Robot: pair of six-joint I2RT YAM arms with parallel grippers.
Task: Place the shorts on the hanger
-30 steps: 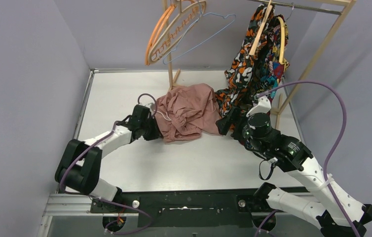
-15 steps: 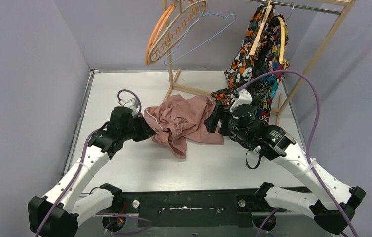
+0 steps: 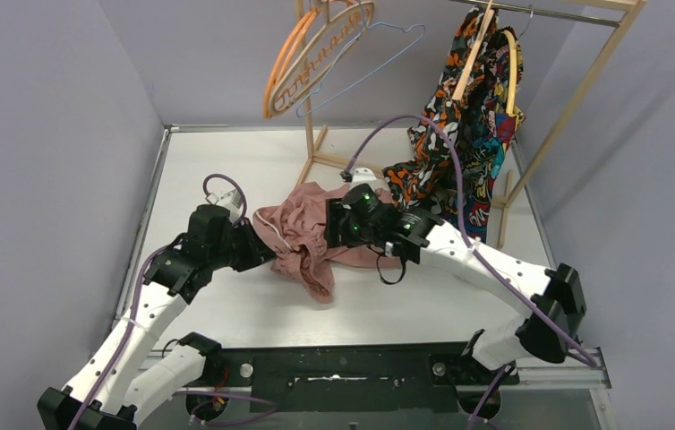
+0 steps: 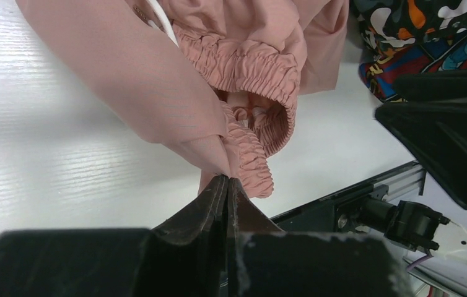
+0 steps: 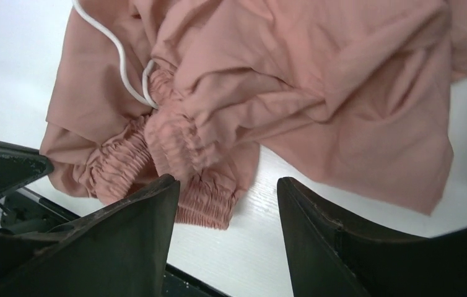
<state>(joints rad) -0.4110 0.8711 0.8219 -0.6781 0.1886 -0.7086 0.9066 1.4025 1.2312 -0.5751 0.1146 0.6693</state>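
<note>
The dusty-pink shorts (image 3: 303,235) lie crumpled on the white table, mid-left. My left gripper (image 3: 260,253) is shut on a fold of their fabric beside the gathered waistband; the left wrist view shows the shut jaws (image 4: 226,178) pinching the shorts (image 4: 157,80). My right gripper (image 3: 332,233) hovers over the shorts' right part, open and empty. In the right wrist view its fingers (image 5: 228,185) straddle the waistband end of the shorts (image 5: 318,80), near the white drawstring (image 5: 119,55). The light-blue wire hanger (image 3: 365,64) hangs on the rack at the back, far from both grippers.
An orange plastic hanger (image 3: 282,67) and pale wooden hangers (image 3: 329,40) hang beside the blue one. A multicoloured patterned garment (image 3: 459,116) hangs at back right, reaching the table. The wooden rack's post (image 3: 309,121) and slanted leg (image 3: 576,98) stand behind.
My left gripper has lifted a fold of the shorts. My right arm has swung left from the shorts' right edge to above their middle.
</note>
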